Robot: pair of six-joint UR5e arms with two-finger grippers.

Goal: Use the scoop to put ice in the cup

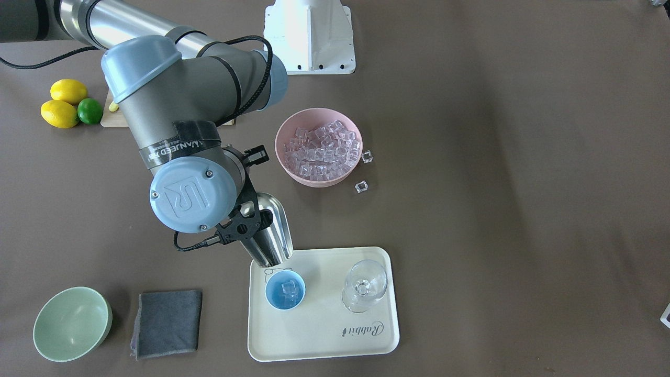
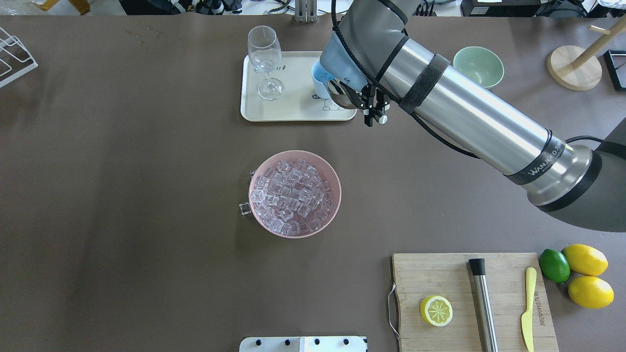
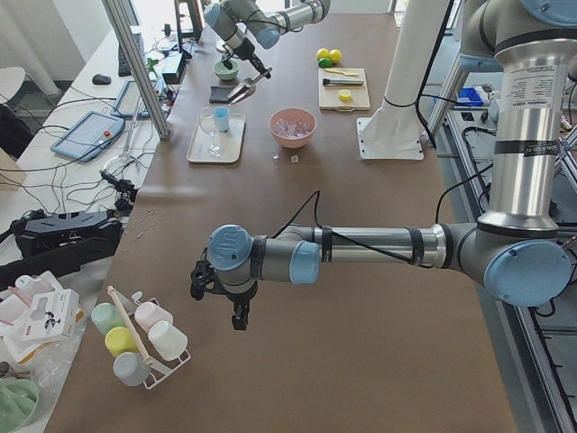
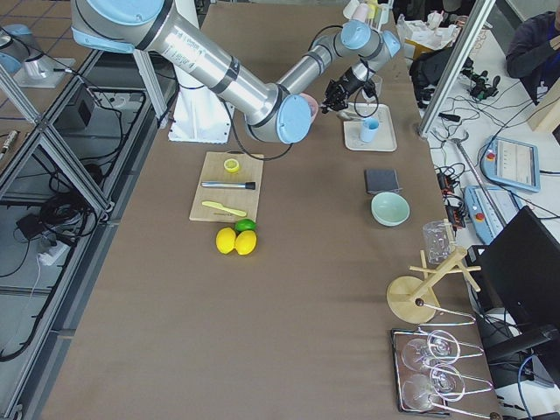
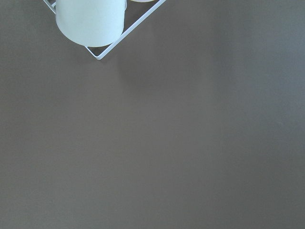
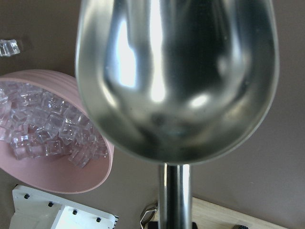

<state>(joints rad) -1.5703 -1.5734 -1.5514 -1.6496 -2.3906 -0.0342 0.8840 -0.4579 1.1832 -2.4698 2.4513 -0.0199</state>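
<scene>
Bright, even light casts soft, faint shadows, and white glare streaks the scoop (image 6: 176, 81) in the wrist view.

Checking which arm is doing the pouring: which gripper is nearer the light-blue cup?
Right. The right gripper holds the scoop tipped just beside the light-blue cup; the left gripper hangs far away, beside the mug rack at the robot's left.

Two whole lemons (image 1: 68, 91) (image 1: 59, 113), one lime (image 1: 90, 111), two bowls (image 1: 314, 181) (image 1: 70, 324), one cup (image 1: 274, 296), one glass (image 1: 365, 285), one scoop (image 1: 275, 230)
</scene>
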